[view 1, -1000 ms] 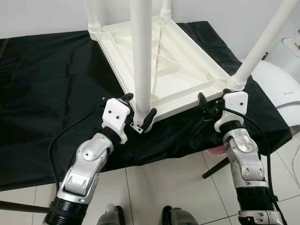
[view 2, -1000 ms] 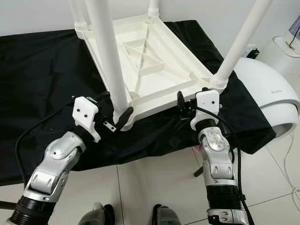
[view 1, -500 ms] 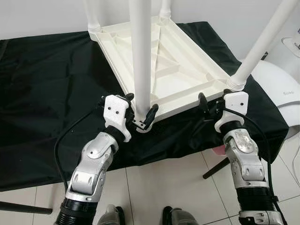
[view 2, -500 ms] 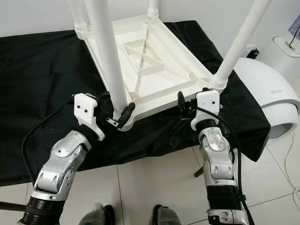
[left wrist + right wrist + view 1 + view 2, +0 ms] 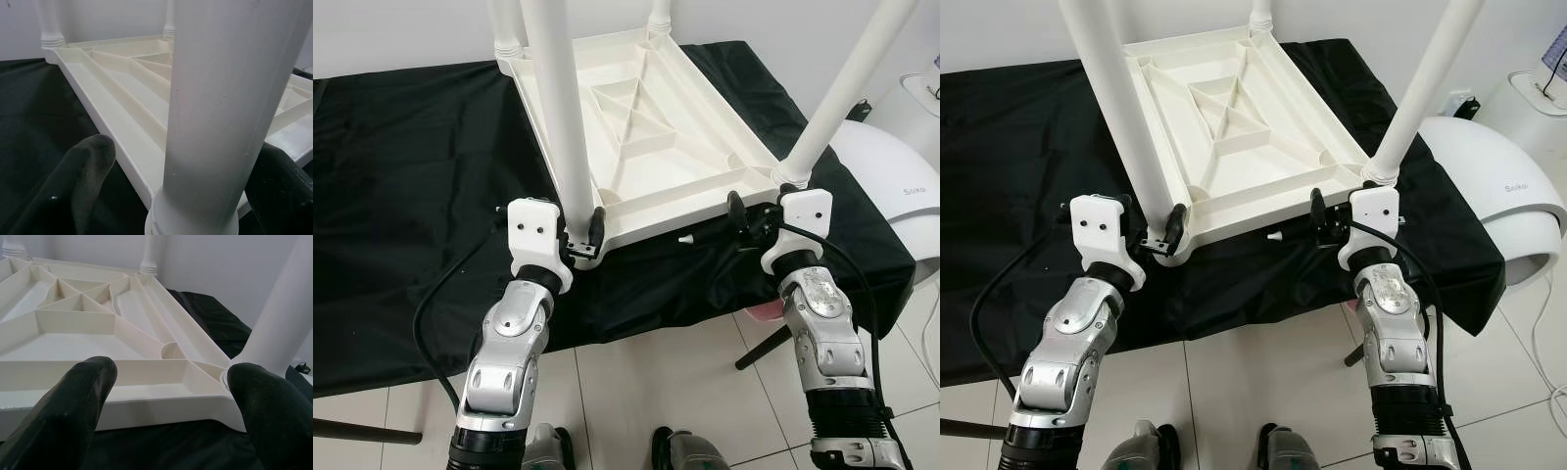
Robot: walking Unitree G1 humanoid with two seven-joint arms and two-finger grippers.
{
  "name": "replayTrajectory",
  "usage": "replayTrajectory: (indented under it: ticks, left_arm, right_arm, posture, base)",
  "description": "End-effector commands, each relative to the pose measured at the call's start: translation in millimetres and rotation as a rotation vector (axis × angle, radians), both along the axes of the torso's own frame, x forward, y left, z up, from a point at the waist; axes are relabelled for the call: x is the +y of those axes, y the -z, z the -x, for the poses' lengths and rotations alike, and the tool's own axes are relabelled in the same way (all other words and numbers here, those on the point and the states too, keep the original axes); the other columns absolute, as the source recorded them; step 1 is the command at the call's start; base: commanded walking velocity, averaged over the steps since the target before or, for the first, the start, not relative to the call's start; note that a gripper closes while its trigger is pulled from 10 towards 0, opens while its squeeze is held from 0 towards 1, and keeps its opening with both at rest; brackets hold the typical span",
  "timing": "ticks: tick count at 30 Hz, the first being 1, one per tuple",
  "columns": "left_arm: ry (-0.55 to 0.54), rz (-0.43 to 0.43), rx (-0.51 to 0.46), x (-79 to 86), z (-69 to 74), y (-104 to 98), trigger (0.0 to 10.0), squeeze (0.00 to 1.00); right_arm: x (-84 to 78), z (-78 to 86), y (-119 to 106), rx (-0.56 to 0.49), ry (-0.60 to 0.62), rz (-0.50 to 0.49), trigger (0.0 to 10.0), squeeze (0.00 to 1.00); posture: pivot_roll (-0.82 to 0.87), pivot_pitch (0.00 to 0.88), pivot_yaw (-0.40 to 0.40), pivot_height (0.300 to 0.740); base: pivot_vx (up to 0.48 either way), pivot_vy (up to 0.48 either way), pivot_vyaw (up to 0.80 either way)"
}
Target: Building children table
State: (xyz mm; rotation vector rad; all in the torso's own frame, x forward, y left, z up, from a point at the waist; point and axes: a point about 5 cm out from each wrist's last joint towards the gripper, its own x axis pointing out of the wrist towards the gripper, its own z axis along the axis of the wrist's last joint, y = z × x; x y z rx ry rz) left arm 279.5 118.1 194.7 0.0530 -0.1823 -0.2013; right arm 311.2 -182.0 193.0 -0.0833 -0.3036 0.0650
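A white children's table [image 5: 646, 147] lies upside down on a black cloth [image 5: 411, 176], its legs pointing up. My left gripper [image 5: 583, 233] is open and straddles the base of the near-left leg [image 5: 558, 117]. In the left wrist view, one finger [image 5: 90, 166] stands a little apart from that leg [image 5: 220, 122], and the other sits against its far side. My right gripper [image 5: 752, 217] is open at the near-right corner, beside the near-right leg [image 5: 832, 98]. Its fingers [image 5: 78, 401] spread before the tabletop's rim [image 5: 122, 401], not touching it.
A small white piece [image 5: 685, 238] lies on the cloth by the tabletop's near edge. A rounded white appliance [image 5: 901, 186] stands to the right, off the cloth. The cloth's front edge drops to a tiled floor [image 5: 656, 392] by my feet.
My left gripper has swung left around the near-left leg, and the table's near end has swung left with it. The small white piece has come into view. The right gripper has stayed put.
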Motion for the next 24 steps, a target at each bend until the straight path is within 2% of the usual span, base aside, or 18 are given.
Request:
replayTrajectory:
  ticks: [1,3,4,7,11,16,19,21,24]
  left_arm:
    - [-0.205,-0.002,0.037,21.4,-0.5,7.7,10.0,0.0]
    - [-0.258,-0.023,0.043,31.8,0.1,9.0,10.0,0.0]
    - [-0.258,-0.023,0.043,31.8,0.1,9.0,10.0,0.0]
    - [-0.326,-0.059,0.047,53.3,-0.3,9.5,10.0,0.0]
    - [-0.359,-0.081,0.037,64.8,-1.5,6.3,10.0,0.0]
    - [-0.354,-0.079,0.032,62.5,-2.1,5.0,10.0,0.0]
    - [-0.309,-0.07,0.033,53.6,-1.5,4.9,10.0,0.0]
    - [-0.224,-0.049,0.045,42.5,0.8,7.7,10.0,0.0]
    - [-0.189,-0.039,0.056,38.7,2.4,10.0,10.0,0.0]
  right_arm:
    - [-2.3,3.1,3.2,0.009,0.006,-0.012,10.0,0.0]
    - [-3.1,3.4,3.5,0.01,0.009,-0.013,10.0,0.0]
    - [-3.1,3.4,3.5,0.01,0.009,-0.013,10.0,0.0]
    - [-3.0,2.9,3.5,0.012,0.01,-0.017,10.0,0.0]
    - [-2.2,2.7,4.1,0.013,0.003,-0.019,10.0,0.0]
    - [-1.7,2.5,4.2,0.013,0.001,-0.021,10.0,0.0]
    - [-1.1,2.7,4.2,0.012,-0.002,-0.021,10.0,0.0]
    - [-1.1,3.2,3.9,0.012,-0.004,-0.021,10.0,0.0]
    - [-1.8,3.5,3.8,0.012,-0.004,-0.02,10.0,0.0]
  posture:
    - [-0.08,0.192,0.013,0.74]
    - [-0.08,0.196,0.014,0.74]
    - [-0.08,0.196,0.014,0.74]
    - [-0.07,0.201,0.013,0.74]
    - [-0.07,0.201,0.014,0.74]
    - [-0.07,0.201,0.014,0.74]
    - [-0.07,0.201,0.014,0.74]
    - [-0.07,0.201,0.014,0.74]
    - [-0.08,0.199,0.013,0.74]
  base:
    - [0.0,0.0,0.0]
    - [0.0,0.0,0.0]
    - [0.0,0.0,0.0]
    - [0.0,0.0,0.0]
    - [0.0,0.0,0.0]
    - [0.0,0.0,0.0]
    - [0.0,0.0,0.0]
    - [0.0,0.0,0.0]
    - [0.0,0.0,0.0]
